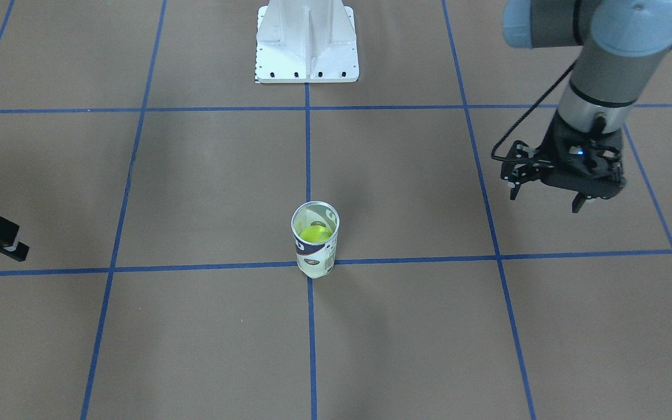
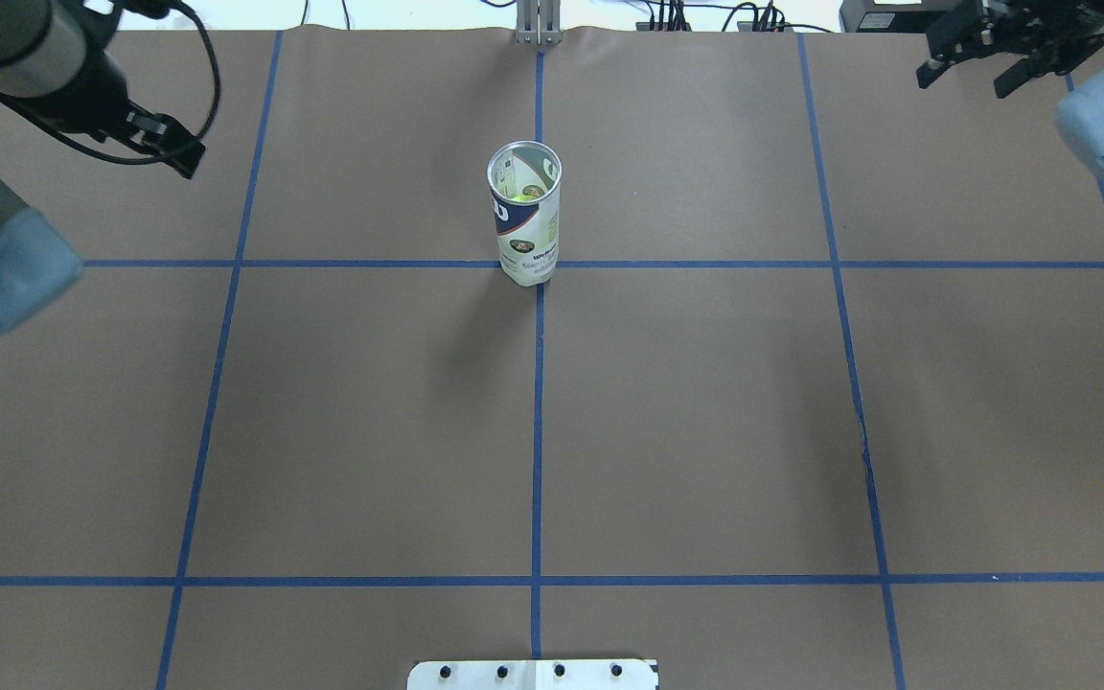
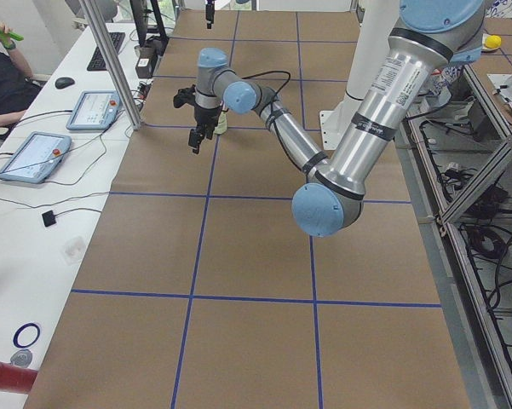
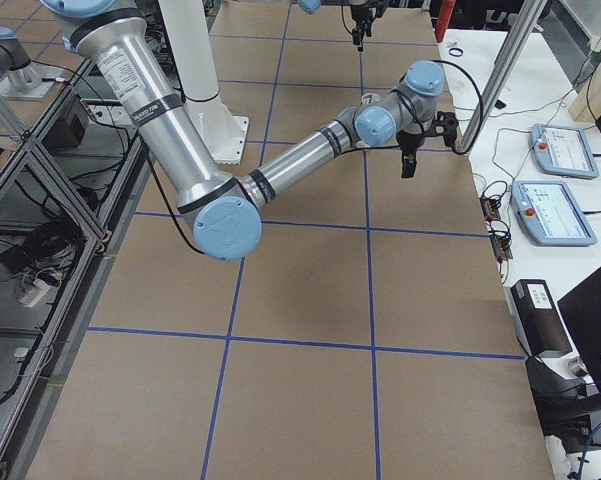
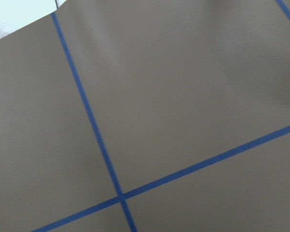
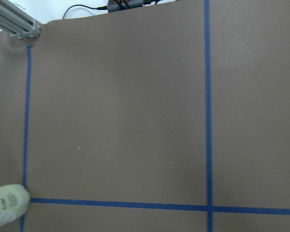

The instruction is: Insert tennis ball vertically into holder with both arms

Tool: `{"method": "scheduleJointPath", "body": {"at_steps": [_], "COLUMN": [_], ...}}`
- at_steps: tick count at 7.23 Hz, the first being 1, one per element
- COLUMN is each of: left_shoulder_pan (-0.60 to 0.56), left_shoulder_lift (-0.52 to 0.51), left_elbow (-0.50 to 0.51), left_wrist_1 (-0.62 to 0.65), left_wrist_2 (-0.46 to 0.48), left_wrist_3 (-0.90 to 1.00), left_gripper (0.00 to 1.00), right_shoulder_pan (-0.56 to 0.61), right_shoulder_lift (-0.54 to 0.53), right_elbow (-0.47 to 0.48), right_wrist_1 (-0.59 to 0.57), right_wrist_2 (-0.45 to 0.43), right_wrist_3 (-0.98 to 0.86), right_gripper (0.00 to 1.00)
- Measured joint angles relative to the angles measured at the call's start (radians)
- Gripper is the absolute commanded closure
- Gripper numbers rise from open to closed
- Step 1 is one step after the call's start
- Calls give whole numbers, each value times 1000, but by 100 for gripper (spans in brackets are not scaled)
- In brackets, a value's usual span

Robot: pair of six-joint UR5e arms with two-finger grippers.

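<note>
one brown-papered table (image 2: 705,402), gridded with blue tape lines (image 2: 538,431); two arms, left arm (image 1: 598,64) and right arm (image 2: 1103,120); one white base (image 1: 307,41); one holder (image 1: 315,251); one tennis ball (image 1: 315,234). the holder stands upright on a tape crossing, mouth up, with the ball inside. it is to the right of the left gripper (image 1: 544,203) and to the left of the right gripper (image 2: 962,84), well apart from both. each gripper has its fingers spread and grasps nothing. the right gripper is near the table's far edge. brown paper surrounds the holder out to both grippers.
</note>
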Motion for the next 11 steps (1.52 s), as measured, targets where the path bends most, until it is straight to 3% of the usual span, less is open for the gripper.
{"method": "scheduleJointPath", "body": {"at_steps": [3, 5, 8, 11], "left_shoulder_pan": [-260, -353, -442, -472], "left_shoulder_lift": [166, 273, 328, 334], "left_elbow": [107, 162, 260, 316], "left_wrist_1": [15, 9, -43, -52], "left_wrist_2": [-239, -266, -267, -263], "left_wrist_3": [390, 573, 540, 523], "left_gripper": [0, 0, 0, 0], "right_shoulder_pan": [125, 186, 207, 266], "right_shoulder_lift": [-159, -273, -361, -383], "right_elbow": [-64, -63, -70, -67], "right_wrist_1": [-48, -80, -78, -59], "right_wrist_2": [-11, -38, -162, -103], "right_wrist_3": [-374, -529, -625, -621], "right_gripper": [0, 0, 0, 0]}}
